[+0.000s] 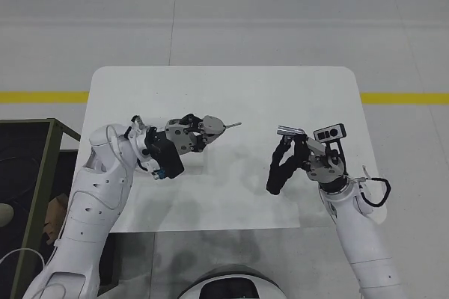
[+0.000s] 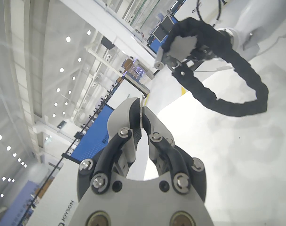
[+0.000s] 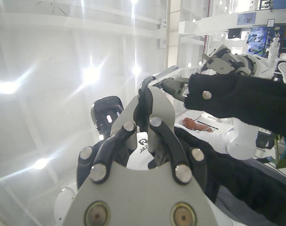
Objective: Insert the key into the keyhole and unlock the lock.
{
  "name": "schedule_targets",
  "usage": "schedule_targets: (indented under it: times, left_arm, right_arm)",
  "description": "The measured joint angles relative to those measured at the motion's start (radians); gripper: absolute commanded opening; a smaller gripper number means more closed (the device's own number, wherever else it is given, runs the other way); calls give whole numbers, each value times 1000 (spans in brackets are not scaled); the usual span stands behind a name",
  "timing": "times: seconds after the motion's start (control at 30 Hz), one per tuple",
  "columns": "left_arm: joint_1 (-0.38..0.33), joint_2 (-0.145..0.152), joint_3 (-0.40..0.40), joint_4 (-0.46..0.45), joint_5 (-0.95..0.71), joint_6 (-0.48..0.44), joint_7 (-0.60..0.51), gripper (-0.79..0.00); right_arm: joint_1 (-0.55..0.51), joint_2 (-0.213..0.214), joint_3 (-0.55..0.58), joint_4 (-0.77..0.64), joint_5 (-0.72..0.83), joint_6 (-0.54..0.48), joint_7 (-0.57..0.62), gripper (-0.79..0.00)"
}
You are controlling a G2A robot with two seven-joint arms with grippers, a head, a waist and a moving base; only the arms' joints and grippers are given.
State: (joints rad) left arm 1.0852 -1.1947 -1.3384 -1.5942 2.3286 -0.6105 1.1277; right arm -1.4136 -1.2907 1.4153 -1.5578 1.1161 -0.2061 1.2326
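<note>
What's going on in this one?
The left claw is shut on a key, pointing it toward a cable lock gripped by the right claw, its black cable looping down. Both are held above the white table. A gap separates key and lock, so the key is not yet inserted.

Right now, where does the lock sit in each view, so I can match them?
Top view: the lock is right of centre over the table, held by the right end effector.
Left wrist view: the lock is farther off, beyond the key.
Right wrist view: the lock is close, gripped by the right end effector.
Shared landmark: the left end effector, holding the key.
</note>
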Motion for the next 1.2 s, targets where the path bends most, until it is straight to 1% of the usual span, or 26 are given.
schedule_targets:
  times: [0.17,0.23,0.27,0.3,0.37,0.4,0.47,0.6,0.67,0.73,0.9,1.03,1.2]
  left_arm:
    - [3,-1,0,-12,-14,-17,-18,-785]
    - [21,4,1,-56,14,26,-39,-785]
    - [32,11,1,-99,71,93,-40,-785]
    - [39,16,-1,-118,131,159,-27,-785]
    - [55,23,-12,-108,255,311,7,-785]
    - [62,24,-18,-96,279,365,13,-785]
    - [74,24,-25,-76,263,459,24,-785]
    - [92,24,-18,-73,194,570,70,-785]
    - [100,24,-7,-73,160,585,101,-785]
    - [99,23,4,-67,120,579,129,-785]
    - [84,25,41,-36,82,506,181,-785]
    - [68,27,72,-25,90,483,219,-785]
    - [57,29,83,-8,98,482,221,-785]
  right_arm:
    - [-6,0,-2,-7,-4,2,-3,-785]
    - [-29,2,-6,-35,-35,6,2,-785]
    - [-38,3,-10,-45,-58,8,11,-785]
    - [-41,4,-13,-46,-62,13,14,-785]
    - [-41,1,-23,-42,-28,29,21,-785]
    - [-39,0,-27,-40,-13,34,27,-785]
    - [-36,-2,-35,-33,12,43,41,-785]
    - [-29,-7,-59,-13,46,53,55,-785]
    - [-23,-9,-70,0,57,56,68,-785]
    - [-18,-11,-78,11,62,62,81,-785]
    - [-6,-12,-91,33,48,76,114,-785]
    - [4,-13,-104,43,32,79,129,-785]
    - [13,-14,-116,50,9,86,139,-785]
